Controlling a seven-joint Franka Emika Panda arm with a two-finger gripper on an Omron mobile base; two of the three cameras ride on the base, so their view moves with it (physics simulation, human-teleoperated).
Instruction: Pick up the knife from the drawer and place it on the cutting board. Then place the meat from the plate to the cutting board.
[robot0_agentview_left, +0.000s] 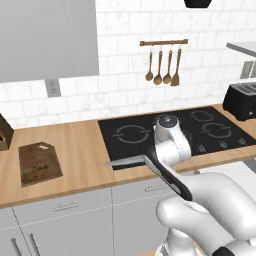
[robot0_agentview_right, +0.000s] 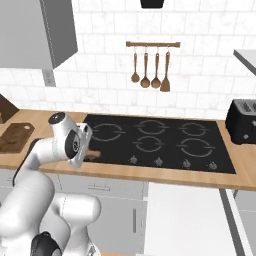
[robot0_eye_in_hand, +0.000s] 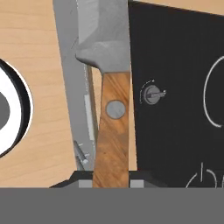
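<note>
Hand view looks straight along the long kitchen knife (robot0_eye_in_hand: 109, 87), its brown wooden handle with a round rivet clamped between the fingertips of the end effector (robot0_eye_in_hand: 111, 181), whose jaws stand narrow and closed on that handle while the grey blade runs away from the camera. From the left base view the same knife juts out level to the left of the wrist, hanging above the front edge of the light wooden tabletop (robot0_agentview_left: 75, 145) just beside the black glass cooktop (robot0_agentview_left: 175, 132). Carrying it flat and low, blade leading, seems meant to let it be laid down rather than dropped. The dark-brown rectangular cutting board (robot0_agentview_left: 39, 163) with clipped corners lies well apart to the left on the tabletop, bare, near a dark-brown wooden knife block (robot0_agentview_left: 5, 132) at the edge. So the knife looks lifted out and in transit, with the sideways carry to the board remaining; the meat and plate step appears not yet begun. Wooden spoons (robot0_agentview_left: 162, 65) hang on the white tiled wall behind.
</note>
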